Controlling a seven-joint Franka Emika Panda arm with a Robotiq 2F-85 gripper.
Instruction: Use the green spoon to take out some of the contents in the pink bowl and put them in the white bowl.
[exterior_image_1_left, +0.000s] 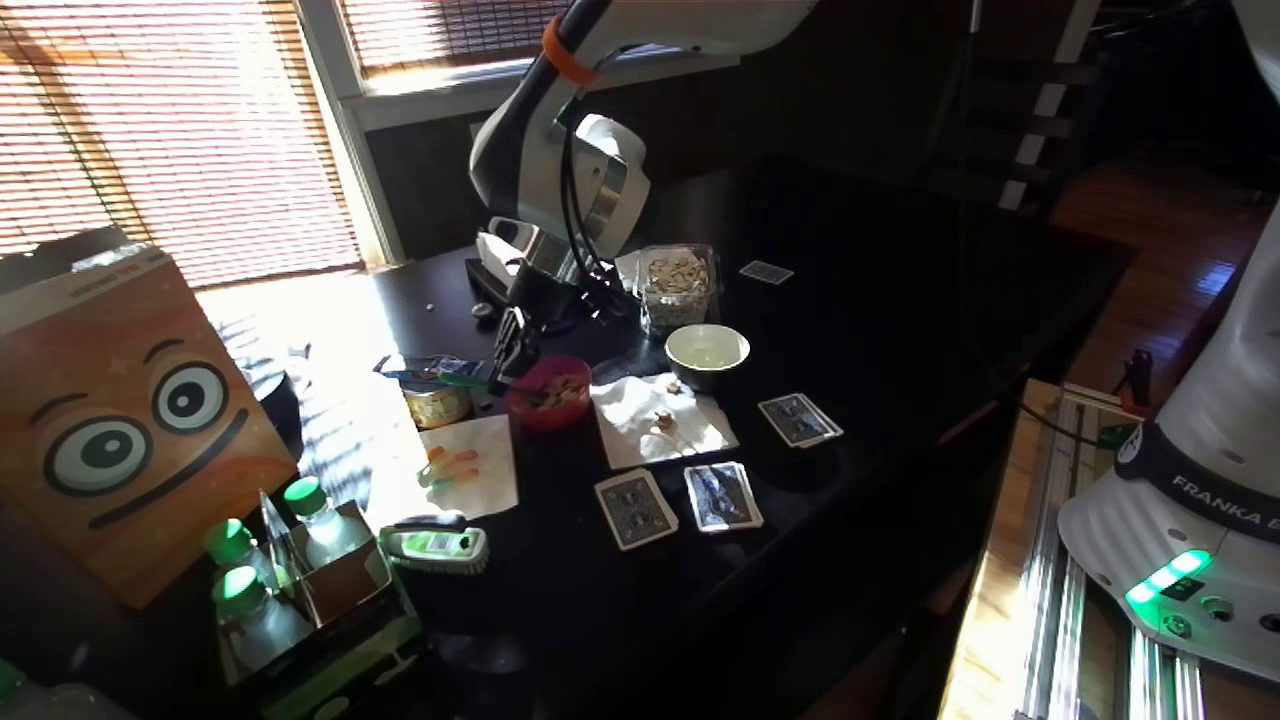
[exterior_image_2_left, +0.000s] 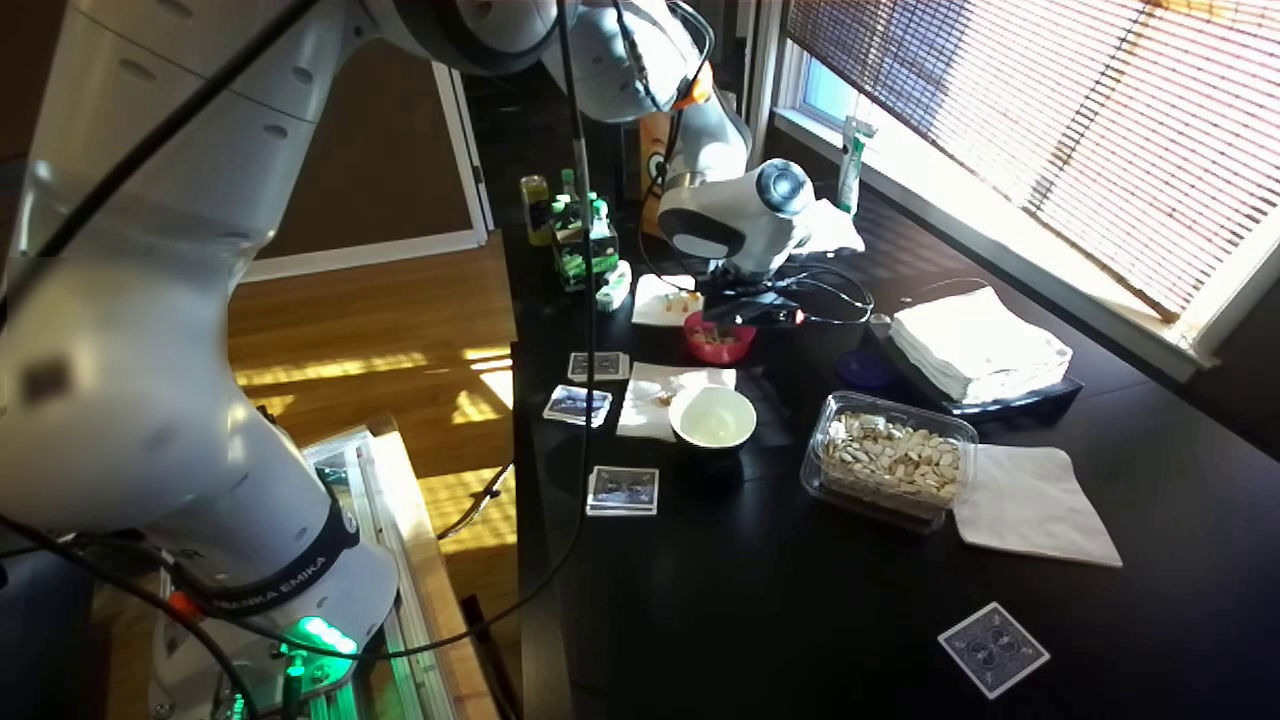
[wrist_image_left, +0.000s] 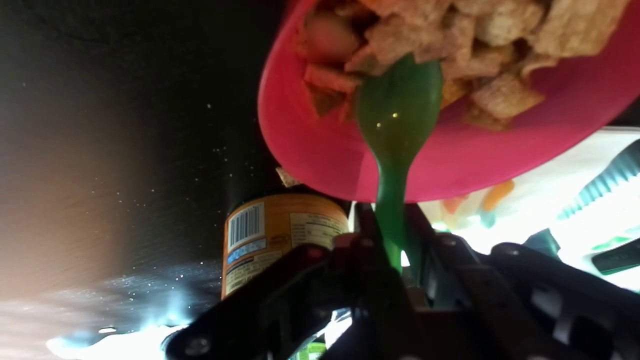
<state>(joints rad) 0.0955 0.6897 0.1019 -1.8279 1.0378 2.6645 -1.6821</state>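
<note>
In the wrist view my gripper (wrist_image_left: 392, 220) is shut on the handle of the green spoon (wrist_image_left: 400, 107). The spoon's head lies inside the pink bowl (wrist_image_left: 320, 150), its tip against brown, chip-like pieces (wrist_image_left: 505, 95). Nothing loose shows on the spoon's visible face. In an exterior view the gripper (exterior_image_1_left: 504, 372) stands beside the pink bowl (exterior_image_1_left: 548, 418), the spoon's handle (exterior_image_1_left: 462, 380) sticking out away from the bowl. The white bowl (exterior_image_1_left: 690, 347) stands beside the napkin with brown bits, its pale inside visible; it shows only in the exterior views (exterior_image_2_left: 690, 418).
An orange-labelled can (wrist_image_left: 280, 215) stands close beside the pink bowl. Napkins with gummy sweets (exterior_image_1_left: 490, 485) and with brown bits (exterior_image_1_left: 690, 445) lie around. A clear container (exterior_image_2_left: 870, 508) of pale seeds stands beyond the white bowl. Playing cards (exterior_image_1_left: 800, 420), a brush (exterior_image_1_left: 435, 548) and a bottle carrier (exterior_image_1_left: 340, 575) sit nearby.
</note>
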